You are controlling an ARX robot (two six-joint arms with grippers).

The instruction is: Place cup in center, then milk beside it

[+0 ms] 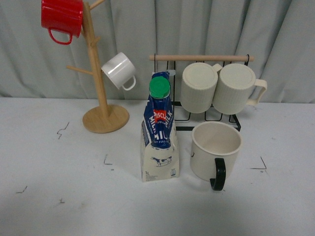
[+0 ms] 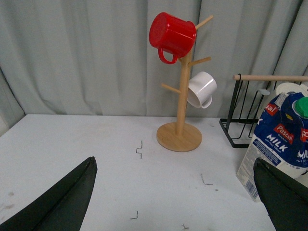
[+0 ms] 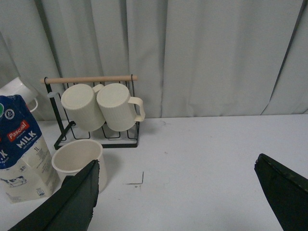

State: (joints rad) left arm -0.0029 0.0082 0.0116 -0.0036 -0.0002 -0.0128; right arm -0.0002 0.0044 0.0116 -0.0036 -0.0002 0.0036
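The cup [image 1: 215, 149], wide and cream with a black handle facing the front, stands upright on the white table right of centre. The milk [image 1: 159, 129], a blue carton with a green cap, stands just to its left, a small gap between them. Neither arm shows in the front view. My left gripper [image 2: 175, 166] is open and empty above the table, the milk [image 2: 284, 134] beside its one finger. My right gripper [image 3: 177, 166] is open and empty, the cup [image 3: 79, 159] behind its one finger and the milk [image 3: 21, 149] beyond that.
A wooden mug tree [image 1: 101, 73] at the back left carries a red mug [image 1: 62, 18] and a small white mug [image 1: 119, 71]. A black wire rack [image 1: 206, 93] behind the cup holds two ribbed cream mugs [image 1: 221, 87]. Grey curtain behind. Small black marks dot the table.
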